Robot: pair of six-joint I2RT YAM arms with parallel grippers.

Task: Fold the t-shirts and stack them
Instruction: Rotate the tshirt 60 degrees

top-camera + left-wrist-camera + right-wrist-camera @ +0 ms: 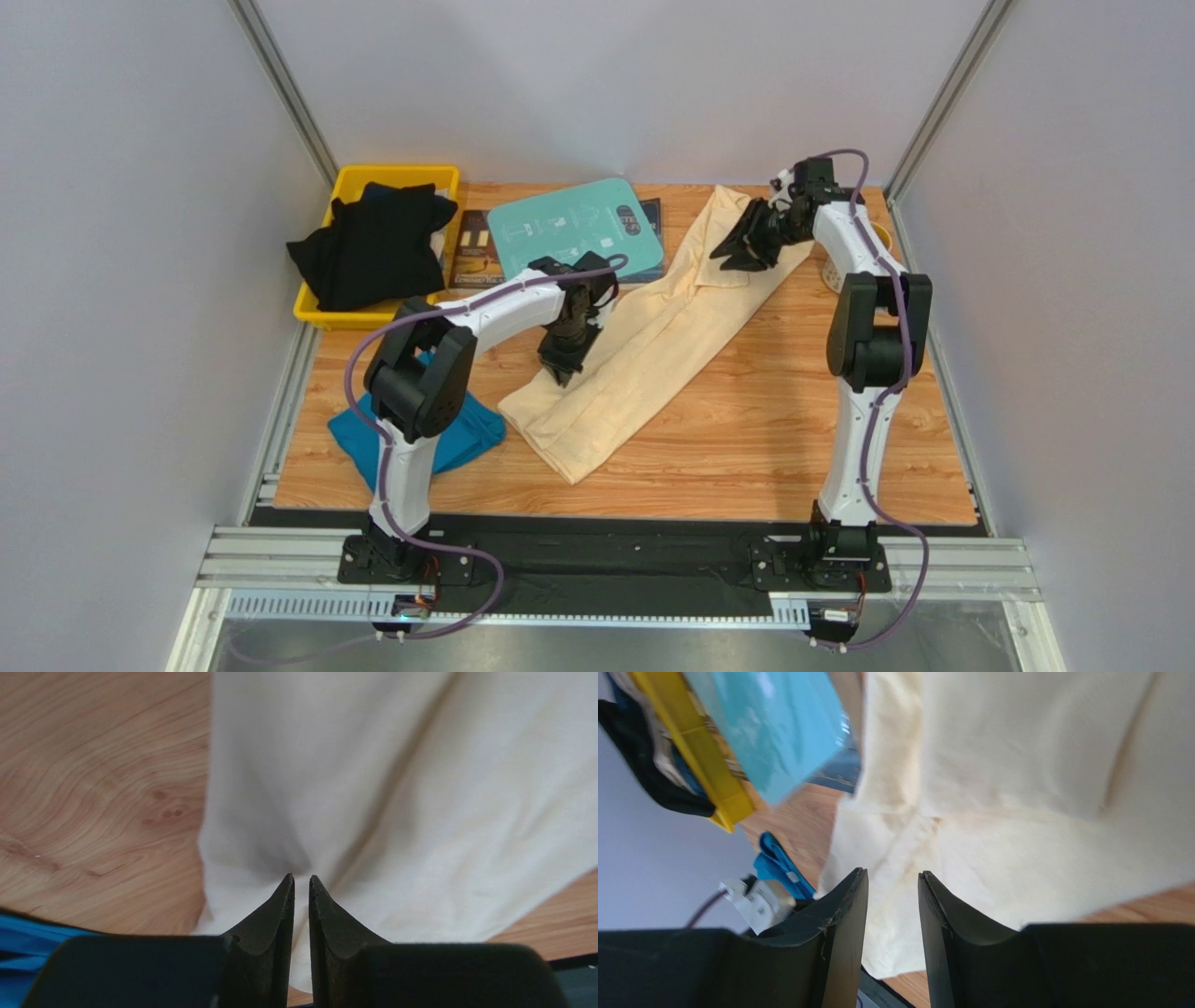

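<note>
The cream-yellow t-shirt point(659, 336) lies stretched in a long diagonal band across the wooden table point(786, 434). My left gripper point(565, 367) is low over its lower left part. In the left wrist view the left gripper point(302, 877) is nearly shut just over the cream cloth point(393, 777), with folds running under the tips. My right gripper point(730, 255) hovers over the shirt's far end. In the right wrist view the right gripper point(891, 873) is open, with the cream cloth point(1032, 812) below it. The teal-blue t-shirt point(477, 427) lies folded at the near left. Black t-shirts point(372, 245) lie in the yellow bin point(351, 179).
The rigid teal board point(575, 224) lies at the back centre, beside the bin and touching the cream shirt's edge. It also shows in the right wrist view point(773, 721), next to the bin point(696, 749). Grey walls and metal posts enclose the table.
</note>
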